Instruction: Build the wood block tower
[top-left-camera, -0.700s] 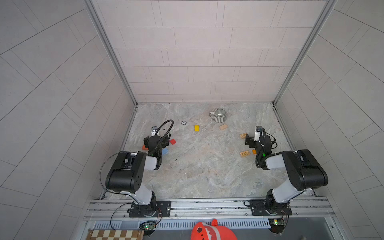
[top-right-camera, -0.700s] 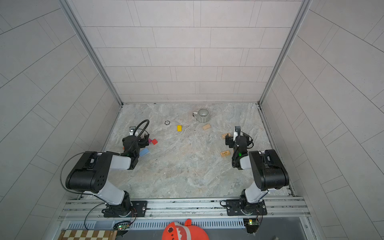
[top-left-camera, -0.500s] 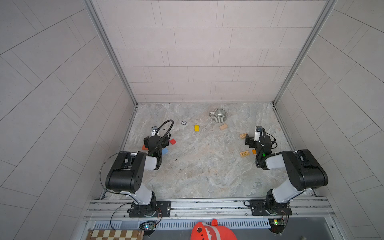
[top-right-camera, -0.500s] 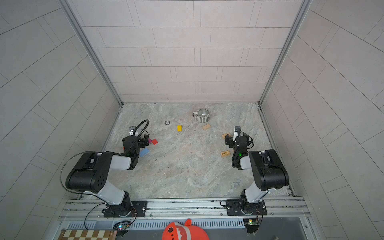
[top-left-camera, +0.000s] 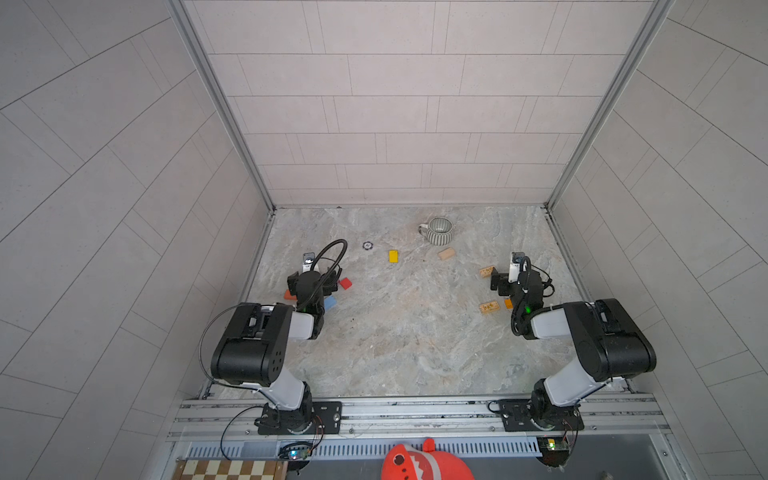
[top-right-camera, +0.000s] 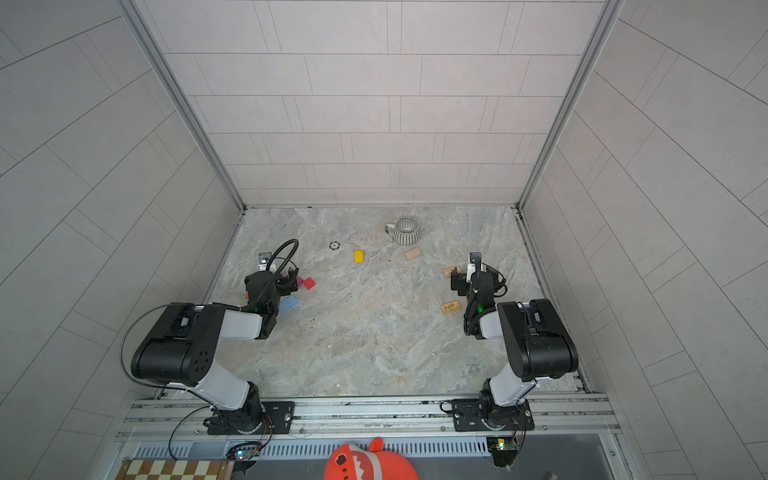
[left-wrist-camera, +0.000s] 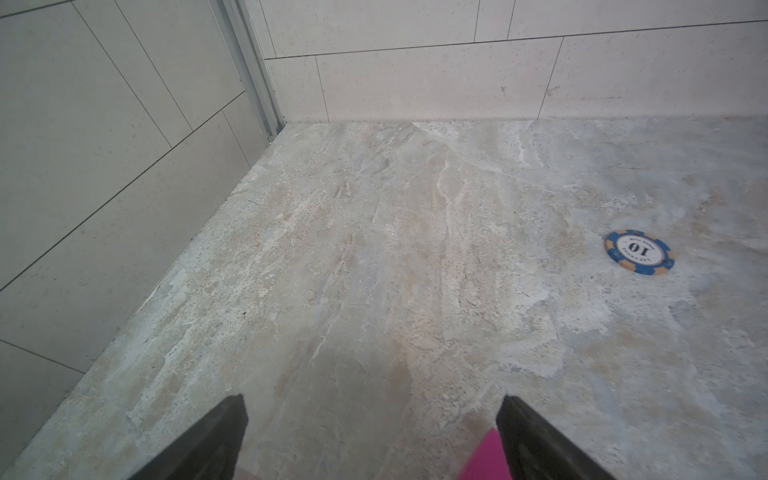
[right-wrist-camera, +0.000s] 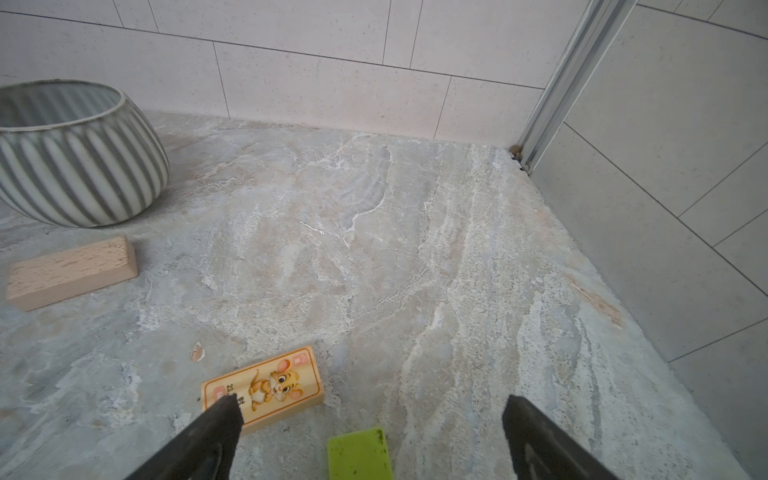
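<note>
- Left tool (left-wrist-camera: 371, 405) stood spread wide and empty, low over the marble surface (left-wrist-camera: 374, 249), and a magenta brick (left-wrist-camera: 486, 457) lay just inside one finger.
- Ahead of it the surface ran bare to the corner where the side and back walls met. A blue poker chip (left-wrist-camera: 639, 252) lay well ahead and off to one side.
- Close around that tool, in a top view, a red brick (top-left-camera: 345, 284), a blue brick (top-left-camera: 330, 302) and an orange brick (top-left-camera: 289, 295) lay flat near the side wall.
- Right tool (right-wrist-camera: 371, 401) was also wide and empty. A green brick (right-wrist-camera: 359, 453) lay between its fingers, and one fingertip hid a corner of a picture-printed brick (right-wrist-camera: 266, 384).
- Farther ahead of it lay a plain tan brick (right-wrist-camera: 70, 272) and the striped mug (right-wrist-camera: 79, 158), both well apart from the tool, with open surface reaching the wall corner.
- Between the two tools, nearer the back wall, lay a yellow brick (top-left-camera: 393, 256).
</note>
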